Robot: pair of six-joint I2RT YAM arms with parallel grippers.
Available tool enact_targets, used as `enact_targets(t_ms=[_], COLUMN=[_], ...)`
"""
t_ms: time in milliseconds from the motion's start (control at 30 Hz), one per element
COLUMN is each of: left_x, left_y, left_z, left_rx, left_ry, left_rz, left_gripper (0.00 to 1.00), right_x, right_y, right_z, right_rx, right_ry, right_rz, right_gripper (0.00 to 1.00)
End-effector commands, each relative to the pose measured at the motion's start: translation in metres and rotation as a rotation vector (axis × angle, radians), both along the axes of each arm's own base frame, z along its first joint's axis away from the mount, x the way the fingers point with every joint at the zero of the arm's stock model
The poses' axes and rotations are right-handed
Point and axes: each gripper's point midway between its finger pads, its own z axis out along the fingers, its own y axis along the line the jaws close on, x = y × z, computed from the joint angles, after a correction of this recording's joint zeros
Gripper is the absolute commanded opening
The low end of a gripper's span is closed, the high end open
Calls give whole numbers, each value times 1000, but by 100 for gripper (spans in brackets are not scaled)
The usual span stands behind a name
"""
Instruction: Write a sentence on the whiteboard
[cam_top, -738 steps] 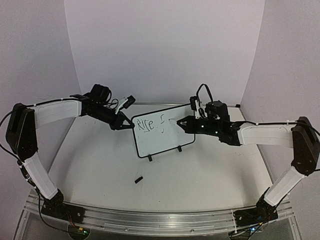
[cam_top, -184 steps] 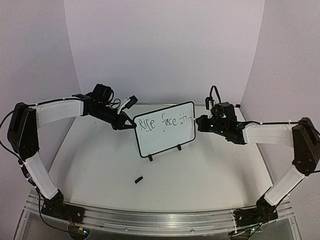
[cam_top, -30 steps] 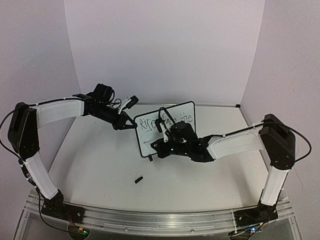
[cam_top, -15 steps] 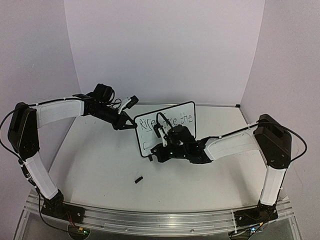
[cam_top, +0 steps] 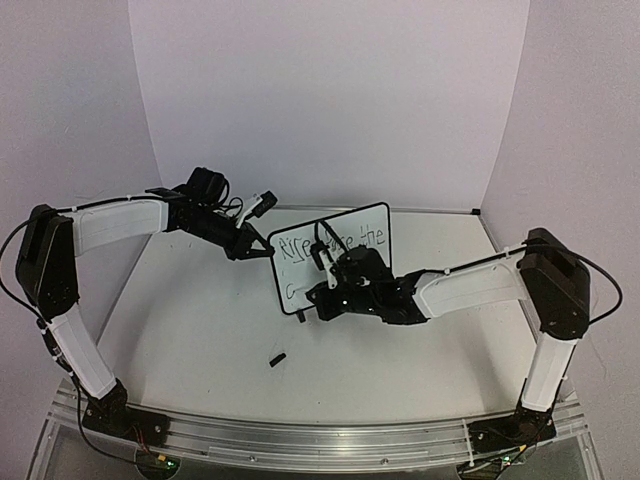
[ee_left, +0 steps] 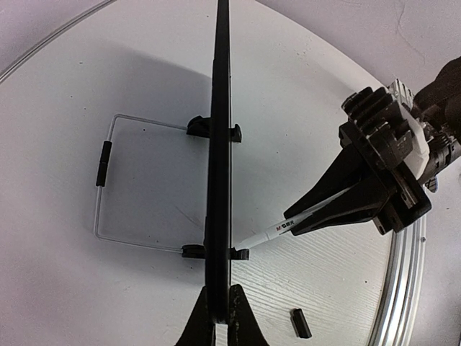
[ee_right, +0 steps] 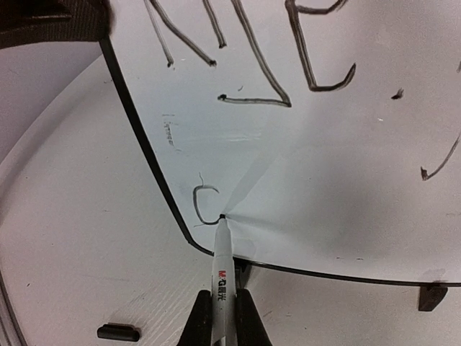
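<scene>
Starting the second line, by the look of the small curved mark (ee_right: 196, 205) low on the left of the small white board with the thin black frame (ee_right: 346, 166). Standing upright on the white table (cam_top: 200, 330), pinched tight by its side edge in the left gripper (ee_left: 218, 317). Squeezed shut in the right gripper (ee_right: 224, 306), a thin white marker pen (ee_right: 223, 263) with its black tip touching the board. Press softly, so as not to tip the board. Go slow. Keep letters small and well under the black handwritten words (ee_right: 258, 63) up top. No cups or boxes to see, only a little black pen cap (cam_top: 277, 358) lying loose on the table
</scene>
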Motion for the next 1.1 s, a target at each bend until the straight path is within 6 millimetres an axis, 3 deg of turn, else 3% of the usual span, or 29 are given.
enact_targets(t_ms=[0,367,767,1067], left_x=[-19,-18,-19,-19], left_y=[9,9,9,9], left_z=[-43,-42,-44,-45], left_rx=[141,139,141,141], left_ry=[101,98,103,106], left_rz=[-8,-9,-9,-10], left_gripper=[0,0,0,0], right_x=[24,26,16,13], right_y=[-1,-2,-2,-6], right_z=[67,92,47,25], right_rx=[94,130,96,77], right_ry=[-134,-171,-73,-31], right_rz=[-66,-68,-45,-59], right_gripper=[0,0,0,0])
